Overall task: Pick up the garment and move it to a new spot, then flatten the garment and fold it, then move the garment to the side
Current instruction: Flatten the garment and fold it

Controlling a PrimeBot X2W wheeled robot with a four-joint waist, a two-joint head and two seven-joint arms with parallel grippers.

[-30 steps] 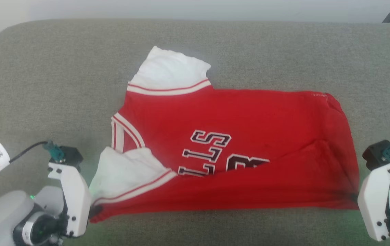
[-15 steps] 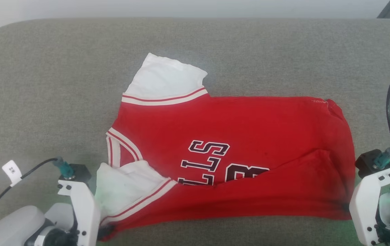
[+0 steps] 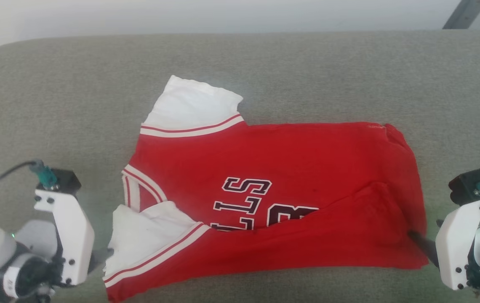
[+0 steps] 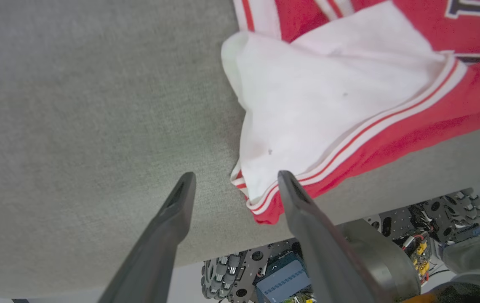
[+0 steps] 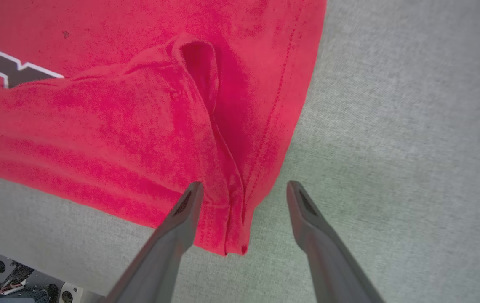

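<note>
My left gripper [image 4: 236, 176] stands wide and clasps nothing, its two dark fingers straddling the striped corner of the red basketball-style jersey shirt with white sleeves [image 3: 273, 160]. My right gripper [image 5: 244, 185] gapes just the same, empty, with the red hem corner lying between its fingers. Moving outward: the jersey lies spread on the grey woven cushion [image 3: 54, 92], close to its near edge, its near long side doubled over the dark lettering [image 3: 248, 198]. I judge it light, soft and limp, so it'll sag wherever I don't support it. The best bites look like these two near corners, on the thicker stitched hem and trim, pinching both layers together.
</note>
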